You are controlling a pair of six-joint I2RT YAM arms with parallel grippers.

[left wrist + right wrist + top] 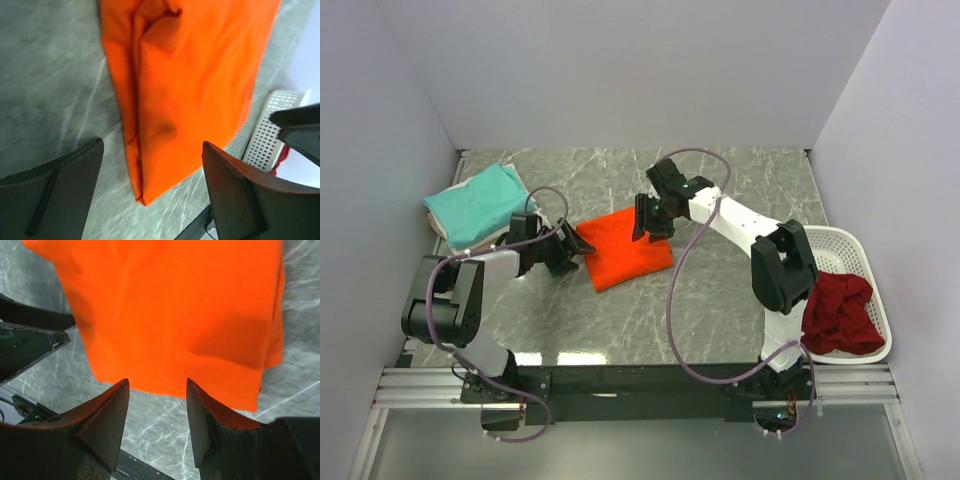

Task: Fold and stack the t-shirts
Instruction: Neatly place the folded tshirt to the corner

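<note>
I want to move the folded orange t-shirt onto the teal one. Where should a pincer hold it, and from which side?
Probably the left folded edge of the orange t-shirt, where the layers bunch into a thick ridge. Come low from the left: the left pincer stands open beside it.

Left fingers (pixel 60 190) and right fingers (pixel 105 425) stand spread wide, pointing toward each other.

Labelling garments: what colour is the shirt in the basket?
The shirt is dark red, bunched in the white basket; top external view shows it best.
</note>
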